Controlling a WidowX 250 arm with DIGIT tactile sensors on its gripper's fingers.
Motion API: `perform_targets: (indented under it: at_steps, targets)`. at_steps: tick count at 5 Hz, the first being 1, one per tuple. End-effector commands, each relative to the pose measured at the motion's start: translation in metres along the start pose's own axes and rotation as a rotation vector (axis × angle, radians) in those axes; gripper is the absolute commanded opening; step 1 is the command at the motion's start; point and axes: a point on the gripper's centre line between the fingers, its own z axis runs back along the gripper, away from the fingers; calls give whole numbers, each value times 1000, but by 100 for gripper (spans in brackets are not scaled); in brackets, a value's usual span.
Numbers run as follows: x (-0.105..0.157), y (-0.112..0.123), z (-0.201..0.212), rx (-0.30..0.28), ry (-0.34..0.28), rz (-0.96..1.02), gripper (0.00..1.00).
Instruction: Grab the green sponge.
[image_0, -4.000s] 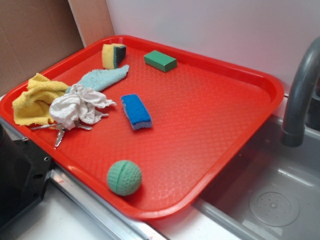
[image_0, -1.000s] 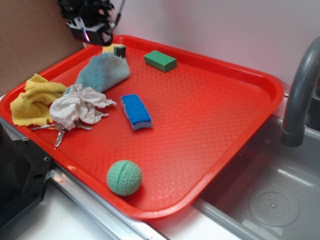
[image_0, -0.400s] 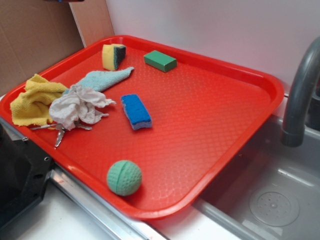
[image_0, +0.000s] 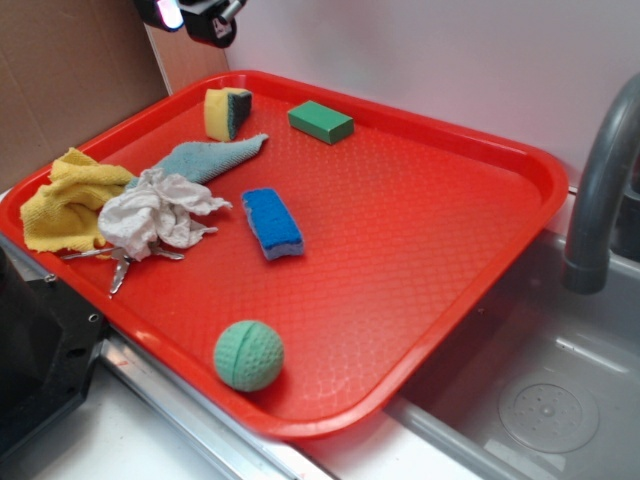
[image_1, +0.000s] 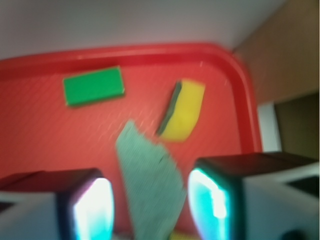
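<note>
The green sponge (image_0: 227, 111), yellow foam with a dark scouring face, sits on end in the far left corner of the red tray (image_0: 520, 190), free and untouched. It stands just as it did a moment ago. What is new is the gripper (image_0: 190, 15): absent from the exterior view an instant back, it now shows again at the top edge, above and behind the sponge and well clear of it. The wrist view, though blurred, shows its fingers (image_1: 90, 207) spread wide with nothing between them, the sponge (image_1: 183, 111) ahead and slightly right of the gap.

Just in front of the sponge lies the teal cloth (image_0: 208, 157), flat again where a second ago it was humped up. The flat green block (image_0: 321, 121) sits to the sponge's right, apart from it. I judge the grab has yet to begin; the arm seems to be lining up for a descent, and the cloth looks close enough to snag.
</note>
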Motion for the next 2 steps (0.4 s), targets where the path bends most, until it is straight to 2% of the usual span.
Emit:
perform_targets:
  at_steps: [1,2]
  targets:
    - [18,29,-49,66,19,121,100]
    - [4,43,-70,79,21,329,100]
